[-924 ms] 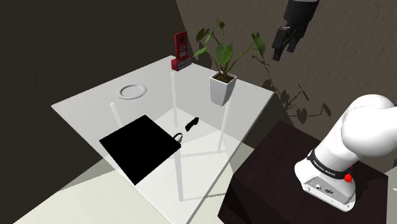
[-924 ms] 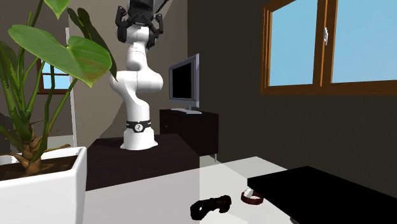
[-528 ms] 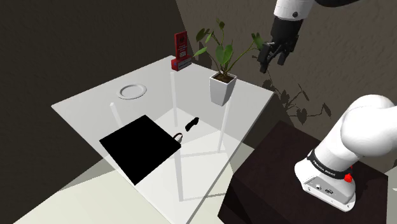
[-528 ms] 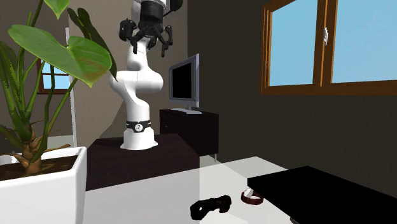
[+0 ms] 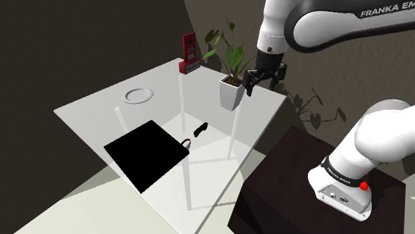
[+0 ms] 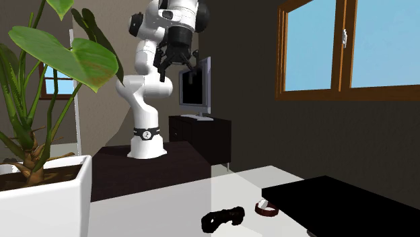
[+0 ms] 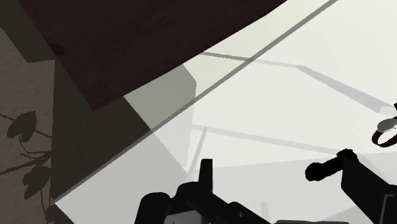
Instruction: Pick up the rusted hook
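The rusted hook (image 5: 187, 143) is a small black lumpy piece lying on the white table (image 5: 93, 110), a little away from a black mat (image 5: 145, 155). From the second exterior view the hook (image 6: 267, 209) lies beside a brown ring-like watch. My gripper (image 5: 265, 80) hangs open and empty in the air just right of the potted plant, well away from the hook. It is high in front of the arm (image 6: 176, 64). In the wrist view the hook (image 7: 385, 129) lies by my right fingertip, with the watch past it, and the gripper (image 7: 277, 167) has nothing between its fingers.
A potted plant (image 5: 233, 86) in a white pot stands on the table close to the gripper. A white plate (image 5: 138, 95) and a red stand (image 5: 189, 54) sit at the far side. The dark stand box (image 5: 292, 179) borders the table. A TV (image 6: 195, 86) stands behind the arm.
The arm has swung down and toward the shoulder view's left, bringing the gripper from high up to just beside the plant. Nothing on the table has moved.
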Motion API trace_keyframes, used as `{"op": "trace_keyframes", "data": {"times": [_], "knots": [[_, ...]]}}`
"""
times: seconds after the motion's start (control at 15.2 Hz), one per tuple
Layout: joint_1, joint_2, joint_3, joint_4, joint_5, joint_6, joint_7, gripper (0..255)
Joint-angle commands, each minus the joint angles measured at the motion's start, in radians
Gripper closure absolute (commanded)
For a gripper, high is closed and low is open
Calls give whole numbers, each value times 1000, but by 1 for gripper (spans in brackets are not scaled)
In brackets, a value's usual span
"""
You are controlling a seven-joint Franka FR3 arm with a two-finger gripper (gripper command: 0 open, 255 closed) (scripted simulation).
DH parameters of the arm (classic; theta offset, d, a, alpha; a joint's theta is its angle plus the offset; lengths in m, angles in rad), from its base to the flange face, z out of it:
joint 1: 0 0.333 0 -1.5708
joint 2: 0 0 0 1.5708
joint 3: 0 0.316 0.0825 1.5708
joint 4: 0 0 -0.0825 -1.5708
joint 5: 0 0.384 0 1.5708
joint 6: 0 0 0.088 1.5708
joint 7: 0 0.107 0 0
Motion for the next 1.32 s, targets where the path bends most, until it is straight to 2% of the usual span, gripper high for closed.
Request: {"op": "trace_keyframes", "data": {"times": [0.0, 0.33, 0.59, 0.92, 1.06, 1.25], "knots": [[-17, 52, 46, -13, 10, 71, 93, 0], [-81, 228, 164, 5, -12, 233, 330, 0], [-149, 400, 253, 52, -94, 347, 548, 0], [-206, 650, 312, 152, -302, 441, 873, 0], [-197, 753, 299, 205, -398, 459, 1005, 0], [-157, 894, 250, 294, -517, 471, 1176, 0]]}}
